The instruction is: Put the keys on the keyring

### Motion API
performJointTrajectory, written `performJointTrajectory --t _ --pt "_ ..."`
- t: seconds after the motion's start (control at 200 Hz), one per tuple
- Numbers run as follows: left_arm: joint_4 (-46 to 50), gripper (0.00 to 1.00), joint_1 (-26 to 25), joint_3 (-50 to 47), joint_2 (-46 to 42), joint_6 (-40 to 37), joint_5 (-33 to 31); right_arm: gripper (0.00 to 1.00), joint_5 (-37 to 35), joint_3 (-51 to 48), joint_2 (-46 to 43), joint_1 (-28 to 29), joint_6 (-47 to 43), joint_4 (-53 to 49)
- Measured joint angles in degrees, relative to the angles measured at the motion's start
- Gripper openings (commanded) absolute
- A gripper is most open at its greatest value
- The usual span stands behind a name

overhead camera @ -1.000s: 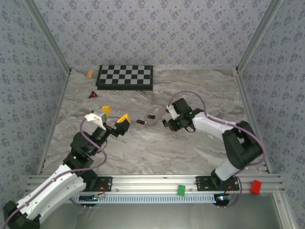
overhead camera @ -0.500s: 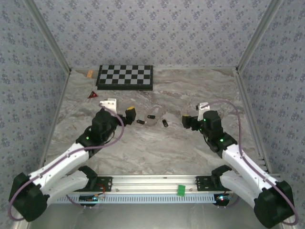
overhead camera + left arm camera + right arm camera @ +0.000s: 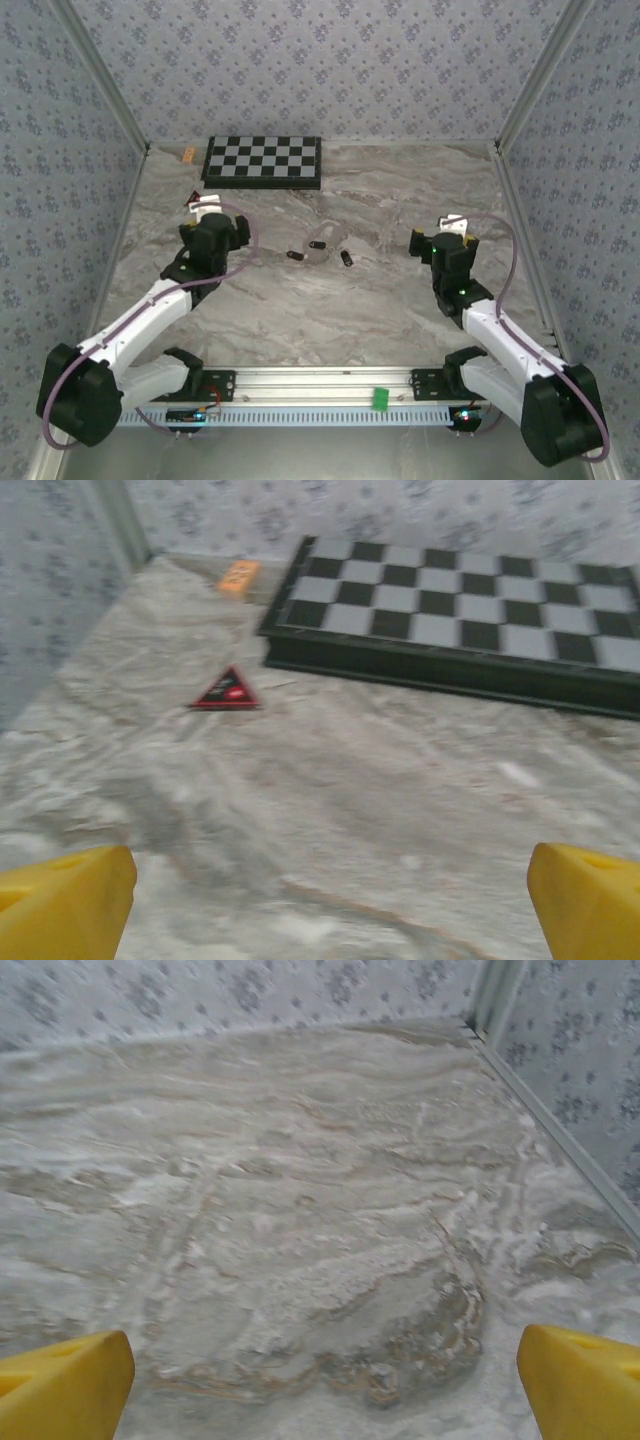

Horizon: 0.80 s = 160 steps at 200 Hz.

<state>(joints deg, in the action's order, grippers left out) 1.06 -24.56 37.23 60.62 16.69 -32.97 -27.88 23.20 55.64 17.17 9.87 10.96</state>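
Both arms have drawn back from the middle since a second ago, and the right gripper (image 3: 325,1385) has let go: its yellow fingertips (image 3: 60,1385) stand wide apart over the bare marble table (image 3: 300,1160), nothing between them. The left gripper (image 3: 325,900) gapes just as wide, facing the red triangle (image 3: 226,690) and the checkerboard (image 3: 450,610). The keys (image 3: 346,259) lie mid-table, between the two grippers and well apart from both, one just right of the keyring (image 3: 320,250), another at its left. White marks on the triangle are too blurred to read.
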Motion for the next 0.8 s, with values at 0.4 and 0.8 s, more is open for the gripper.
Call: performJointTrajectory --t 0.4,0.8 --pt "-15.0 1.0 18.9 -9.8 10.3 -14.3 8.7 1.0 -4.5 -1.9 19.2 -4.2 -9.8 22.9" --pt "-41.3 1.0 24.7 -14.4 23.3 -15.2 23.8 1.0 5.7 -10.4 30.3 -11.5 -13.1 48.8"
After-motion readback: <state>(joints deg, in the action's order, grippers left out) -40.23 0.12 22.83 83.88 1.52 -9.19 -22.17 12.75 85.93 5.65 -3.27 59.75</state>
